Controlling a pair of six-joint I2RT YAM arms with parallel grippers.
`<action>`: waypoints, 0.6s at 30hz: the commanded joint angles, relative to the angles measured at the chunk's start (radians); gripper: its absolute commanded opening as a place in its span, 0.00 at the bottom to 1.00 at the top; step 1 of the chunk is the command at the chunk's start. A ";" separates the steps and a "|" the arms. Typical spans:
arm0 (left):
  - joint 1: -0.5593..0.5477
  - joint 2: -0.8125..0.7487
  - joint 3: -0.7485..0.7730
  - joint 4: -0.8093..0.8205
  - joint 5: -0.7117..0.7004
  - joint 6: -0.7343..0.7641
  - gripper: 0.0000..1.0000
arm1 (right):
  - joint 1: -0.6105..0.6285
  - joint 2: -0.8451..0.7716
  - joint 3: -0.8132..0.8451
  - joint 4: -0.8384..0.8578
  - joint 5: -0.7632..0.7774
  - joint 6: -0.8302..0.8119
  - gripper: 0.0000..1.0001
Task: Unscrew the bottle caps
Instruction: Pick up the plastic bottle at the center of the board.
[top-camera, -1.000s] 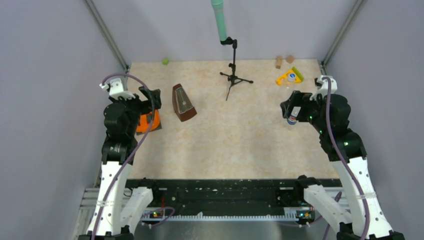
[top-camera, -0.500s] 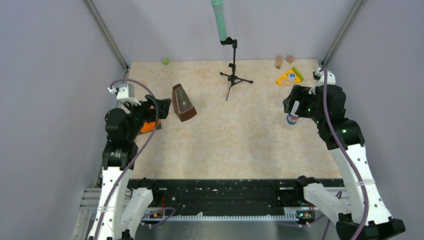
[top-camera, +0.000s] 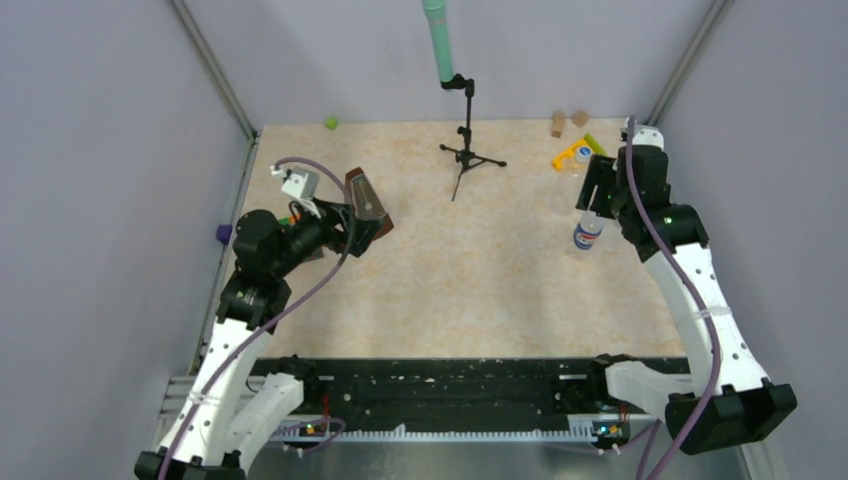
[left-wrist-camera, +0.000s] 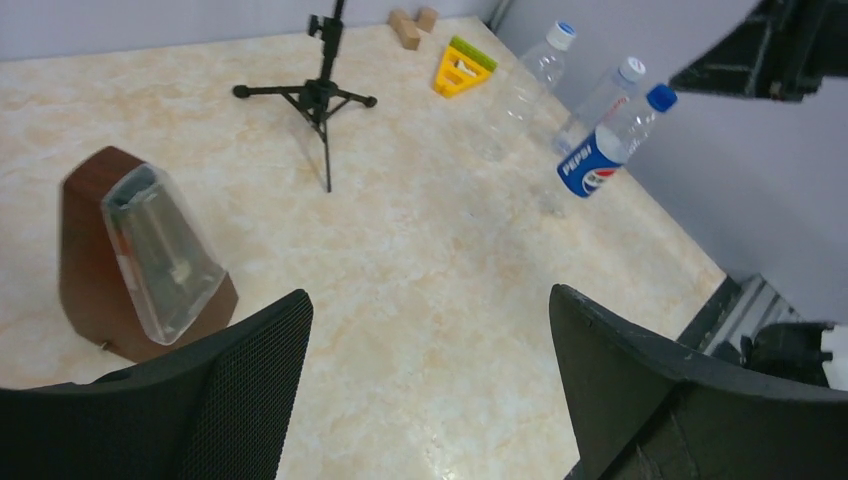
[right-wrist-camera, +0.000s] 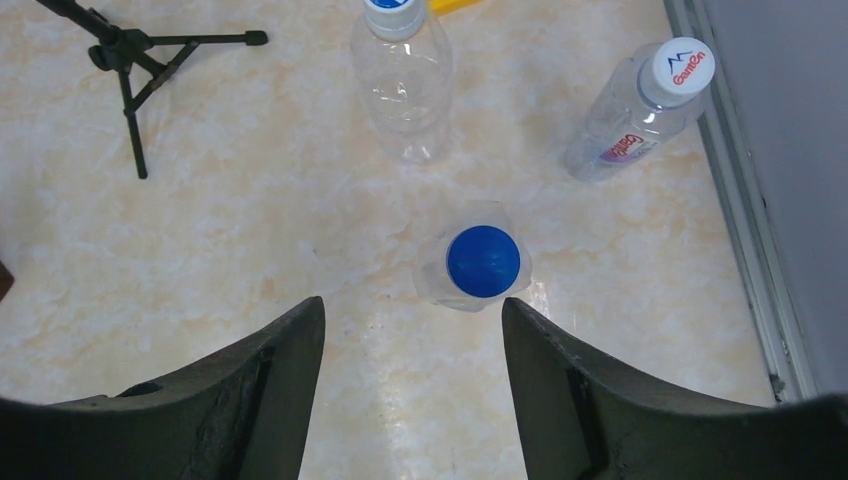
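No cap off yet: all three bottles stand capped near the bench's right edge. My right claw hangs open above the blue cap, not touching. Left claw is open and empty, well apart, by the metronome.

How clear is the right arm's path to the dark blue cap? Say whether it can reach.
Probably yes: the right tool hangs open just above the dark blue cap, with nothing between them.
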 joint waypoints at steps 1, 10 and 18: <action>-0.201 0.006 0.032 -0.030 -0.232 0.162 0.89 | -0.032 0.023 0.013 0.008 0.019 -0.001 0.64; -0.297 0.043 0.043 -0.057 -0.302 0.187 0.87 | -0.066 0.017 -0.020 0.022 0.041 -0.029 0.64; -0.301 0.053 0.050 -0.058 -0.307 0.185 0.87 | -0.091 0.082 -0.033 0.067 -0.015 -0.009 0.61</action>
